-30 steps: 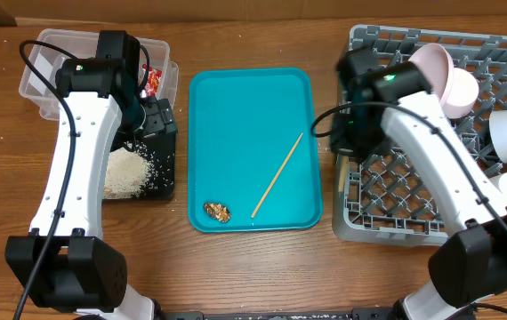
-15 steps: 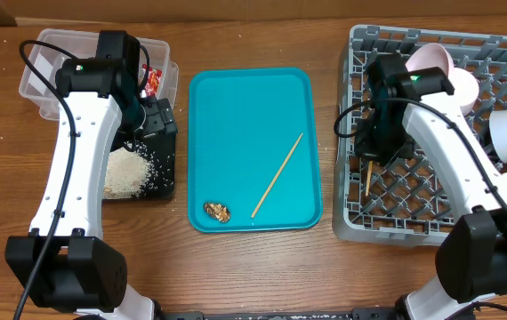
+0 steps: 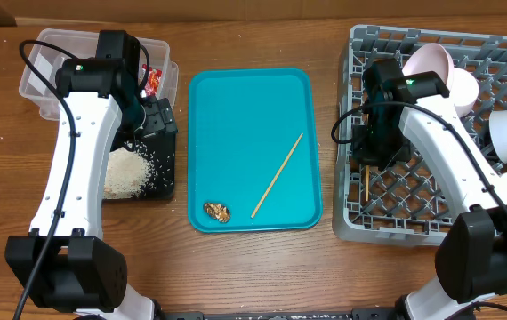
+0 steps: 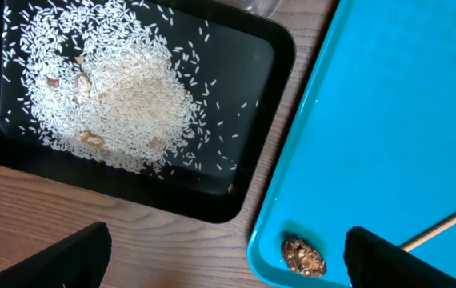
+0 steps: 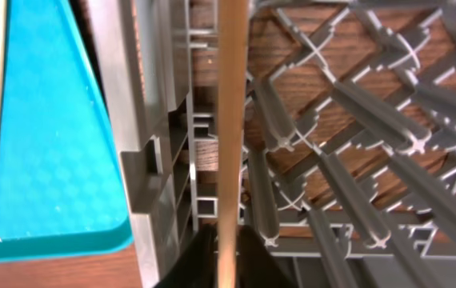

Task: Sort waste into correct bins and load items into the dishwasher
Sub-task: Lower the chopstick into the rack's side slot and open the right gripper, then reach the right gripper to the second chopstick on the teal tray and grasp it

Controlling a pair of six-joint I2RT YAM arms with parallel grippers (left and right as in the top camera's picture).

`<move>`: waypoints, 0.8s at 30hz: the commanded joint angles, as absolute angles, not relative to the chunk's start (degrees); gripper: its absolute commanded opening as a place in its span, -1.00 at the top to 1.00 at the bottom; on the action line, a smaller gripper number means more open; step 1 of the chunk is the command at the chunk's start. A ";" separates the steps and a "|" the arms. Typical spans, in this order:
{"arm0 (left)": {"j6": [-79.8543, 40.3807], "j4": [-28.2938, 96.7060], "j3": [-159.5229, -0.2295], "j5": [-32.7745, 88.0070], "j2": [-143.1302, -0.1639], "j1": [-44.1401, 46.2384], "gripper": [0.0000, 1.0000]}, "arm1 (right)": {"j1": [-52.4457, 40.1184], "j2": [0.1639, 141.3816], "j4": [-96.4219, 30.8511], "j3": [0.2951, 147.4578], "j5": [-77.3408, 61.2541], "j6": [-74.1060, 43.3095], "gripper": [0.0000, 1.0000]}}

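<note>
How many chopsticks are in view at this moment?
2. One chopstick lies diagonally on the teal tray; the other chopstick is in the grey rack, between the right gripper's jaws. No sign of more.

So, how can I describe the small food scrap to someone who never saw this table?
Look at the teal tray in the middle of the table, between the black tray and the grey rack. The food scrap lies in its near corner on the robot's left. Unlike the long, straight chopstick on the same tray, it is a small, lumpy, golden-brown crumb.
</note>
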State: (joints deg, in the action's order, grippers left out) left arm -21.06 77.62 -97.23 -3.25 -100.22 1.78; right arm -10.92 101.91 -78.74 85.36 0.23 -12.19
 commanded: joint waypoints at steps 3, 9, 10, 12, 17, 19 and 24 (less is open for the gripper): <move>-21.82 77.58 -98.30 -2.96 -99.31 1.89 -0.89 | -11.22 101.93 -78.67 85.08 -0.08 -11.51 0.36; -21.85 77.56 -98.30 -2.96 -99.31 1.89 -0.89 | -11.25 101.91 -78.32 85.10 -0.12 -12.03 0.48; -21.85 77.58 -98.30 -2.96 -99.31 1.89 -0.89 | -11.25 101.82 -78.24 85.34 -0.12 -12.51 0.49; -21.82 77.60 -98.30 -2.96 -99.31 1.89 -0.89 | -11.25 101.65 -78.46 86.94 -0.23 -13.80 0.49; -21.87 77.56 -98.30 -2.94 -99.31 1.89 -0.89 | -11.66 100.92 -76.12 96.09 -12.58 -15.68 0.39; -21.87 77.58 -98.30 -2.94 -99.31 1.89 -0.89 | -13.13 100.92 -71.83 96.62 -17.61 -15.79 0.14; -21.85 77.58 -98.30 -2.94 -99.31 1.89 -0.90 | -19.79 103.31 -64.93 95.13 -17.65 -18.72 -0.09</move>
